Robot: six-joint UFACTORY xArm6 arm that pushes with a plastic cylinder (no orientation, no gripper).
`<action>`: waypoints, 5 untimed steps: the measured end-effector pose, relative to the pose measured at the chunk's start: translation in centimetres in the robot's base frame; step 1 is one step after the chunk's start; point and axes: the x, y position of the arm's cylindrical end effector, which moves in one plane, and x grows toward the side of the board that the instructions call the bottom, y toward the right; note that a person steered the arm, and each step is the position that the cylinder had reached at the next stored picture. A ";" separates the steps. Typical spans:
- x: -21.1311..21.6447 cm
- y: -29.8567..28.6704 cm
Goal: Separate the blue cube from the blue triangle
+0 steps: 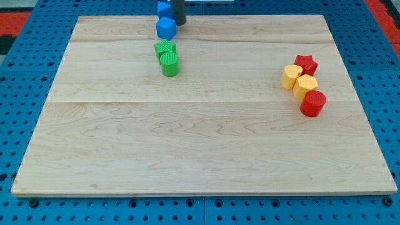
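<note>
A blue cube [165,28] sits near the board's top edge, left of centre. A second blue block [164,9] lies just above it, touching or nearly touching it. The cube and my rod partly hide this block, but it looks like a triangle. My dark rod comes down from the view's top, and my tip [179,24] stands right beside both blue blocks, at the cube's upper right corner. I cannot tell whether the tip touches them.
A green star-like block [165,49] and a green cylinder [169,64] lie just below the blue cube. At the right, a red star [306,63], two yellow blocks [290,77] [305,84] and a red cylinder [312,104] form a cluster. The wooden board [200,150] rests on a blue pegboard.
</note>
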 end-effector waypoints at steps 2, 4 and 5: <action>3.5 -7.2; 1.2 -14.3; 2.3 -13.3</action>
